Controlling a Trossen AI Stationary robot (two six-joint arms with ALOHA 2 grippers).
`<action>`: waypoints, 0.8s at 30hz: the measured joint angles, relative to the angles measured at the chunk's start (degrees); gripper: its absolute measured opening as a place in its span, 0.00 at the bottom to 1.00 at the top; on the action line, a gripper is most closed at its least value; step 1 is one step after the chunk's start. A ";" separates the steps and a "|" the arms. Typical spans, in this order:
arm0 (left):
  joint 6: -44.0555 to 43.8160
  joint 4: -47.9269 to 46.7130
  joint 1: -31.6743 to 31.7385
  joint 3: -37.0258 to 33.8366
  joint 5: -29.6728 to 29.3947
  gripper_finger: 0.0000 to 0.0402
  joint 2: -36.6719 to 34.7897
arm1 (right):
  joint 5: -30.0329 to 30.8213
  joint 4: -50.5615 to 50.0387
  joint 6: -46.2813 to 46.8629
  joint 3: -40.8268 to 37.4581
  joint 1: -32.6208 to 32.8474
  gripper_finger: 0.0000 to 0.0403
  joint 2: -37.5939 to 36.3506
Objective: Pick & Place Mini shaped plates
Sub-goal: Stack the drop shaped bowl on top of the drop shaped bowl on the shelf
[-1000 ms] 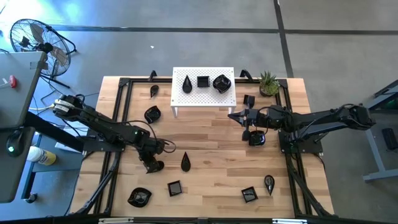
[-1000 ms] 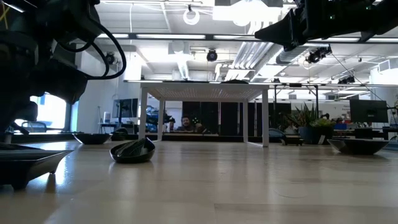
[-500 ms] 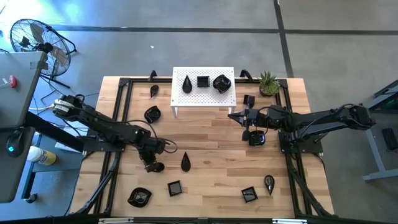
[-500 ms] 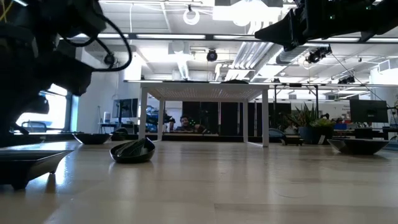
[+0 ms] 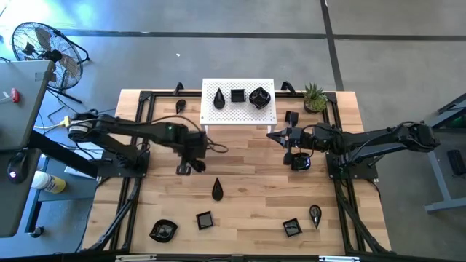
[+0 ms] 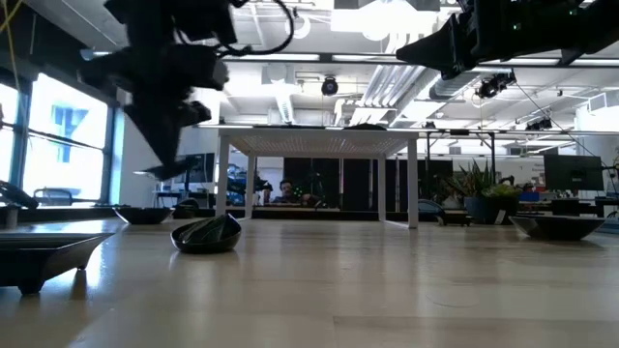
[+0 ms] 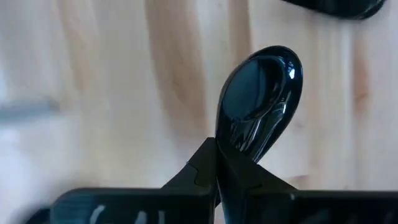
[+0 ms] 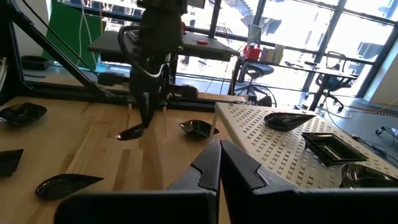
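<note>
My left gripper [image 5: 191,166] hangs over the table's middle left, shut on a mini teardrop plate [image 7: 261,93], glossy black. In the low view the plate [image 6: 162,172] shows under the fingers, clear of the wood. My right gripper [image 5: 274,135] waits shut and level above the table, right of the white stand [image 5: 238,120]. The stand carries three plates [image 5: 237,95]. Other mini plates lie flat on the wood, among them a teardrop [image 5: 217,191] and a square [image 5: 204,219]. My left gripper pinches the teardrop plate's narrow end [image 7: 239,146] between its two fingers. The fingers come from above, slanting steeply down. The plate is lifted clear of the table, its wide end [image 7: 273,68] pointing away from the fingers.
More black plates [image 5: 300,161] lie near the front edge [image 5: 163,230] [image 5: 291,227] [image 5: 314,213], at the far left [image 5: 180,106] and under the right arm. A small green plant [image 5: 314,97] stands at the far right. A black frame [image 5: 138,145] edges the table.
My left gripper has risen from the near left of the table with the teardrop plate and gone toward the far edge and the stand, rolling its wrist on the way. The plate, which lay on the wood, is now lifted clear.
</note>
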 joint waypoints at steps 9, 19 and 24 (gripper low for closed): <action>23.10 0.67 0.59 5.66 -9.56 0.00 12.47 | 0.00 -0.02 -0.01 0.00 -0.01 0.01 0.00; 38.04 4.33 -1.35 8.41 -11.76 0.00 17.17 | 0.00 -0.18 -0.22 0.00 0.00 0.01 0.00; 43.37 7.28 -1.39 8.32 -12.03 0.00 17.16 | 0.00 -0.35 -0.24 0.00 -0.02 0.01 0.00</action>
